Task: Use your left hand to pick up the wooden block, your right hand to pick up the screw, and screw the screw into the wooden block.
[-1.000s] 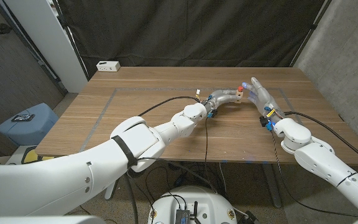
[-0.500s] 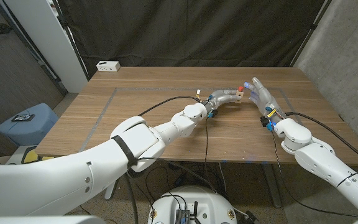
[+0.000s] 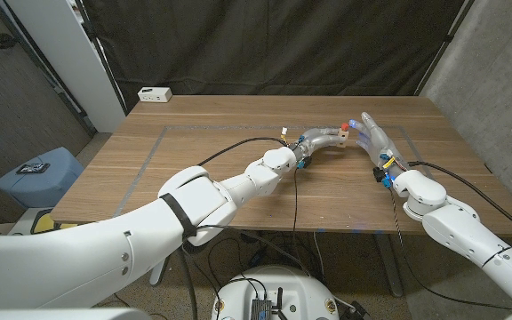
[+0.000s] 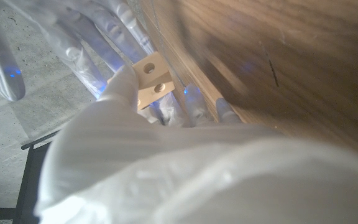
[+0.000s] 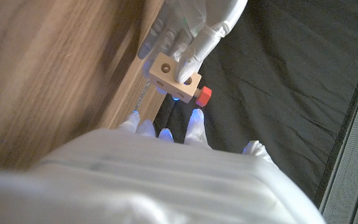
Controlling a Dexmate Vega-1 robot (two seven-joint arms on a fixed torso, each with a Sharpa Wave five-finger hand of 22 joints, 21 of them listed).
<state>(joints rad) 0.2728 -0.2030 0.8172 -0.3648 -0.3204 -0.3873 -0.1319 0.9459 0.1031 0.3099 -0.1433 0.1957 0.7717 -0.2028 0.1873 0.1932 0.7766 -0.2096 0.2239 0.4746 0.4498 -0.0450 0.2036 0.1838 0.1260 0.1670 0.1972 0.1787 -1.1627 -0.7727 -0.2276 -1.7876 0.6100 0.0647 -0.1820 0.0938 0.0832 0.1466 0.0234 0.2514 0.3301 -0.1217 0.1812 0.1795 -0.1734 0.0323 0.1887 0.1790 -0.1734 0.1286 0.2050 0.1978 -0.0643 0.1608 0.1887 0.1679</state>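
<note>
left hand (image 3: 323, 138) is gripping the wooden block (image 3: 340, 135), fingers closed around it, holding it up off the bench (image 3: 212, 160) over the far right-of-centre area. in the right wrist view the block (image 5: 175, 77) is showing a round hole in the face toward the camera, with left-hand fingers (image 5: 194, 38) wrapping over it. in the left wrist view the block (image 4: 153, 79) is sitting at the fingertips of that hand (image 4: 129, 124), two holes visible.

screw (image 3: 344, 125) with a red head is sitting in the block, head poking out of the top end. in the right wrist view the red head (image 5: 204, 96) is sticking out of the block's top end, just beyond the right hand's fingertips (image 5: 196, 117).

right hand is hovering just beside the block, fingers stretched out and apart, holding nothing. fingertips are near the screw head; can't tell whether they're touching it. in the left wrist view the right hand's fingers (image 4: 73, 46) are showing spread out right behind the block.

black cables (image 3: 238, 147) are running along both arms. a white power strip (image 3: 155, 93) is lying at the bench's far left corner, well away from both hands.
</note>
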